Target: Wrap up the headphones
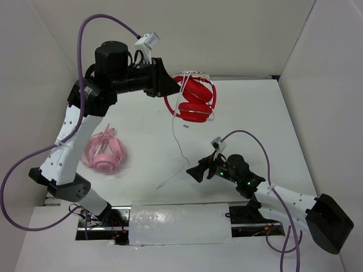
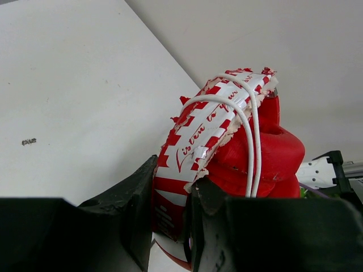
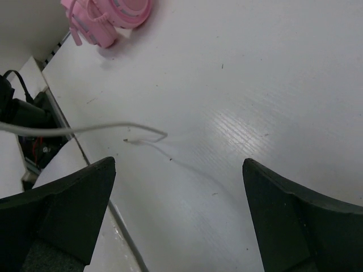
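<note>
The left end effector is clenched on the headband of the red headphones, holding them up over the far part of the tabletop. Their white cable loops over the headband and hangs down toward the near side. Nearer than the headphones, the right end effector hangs released, fingers wide. The cable's loose end is well to the left of it, perhaps resting on the tabletop. Pale pink headphones lie left of the red ones.
</note>
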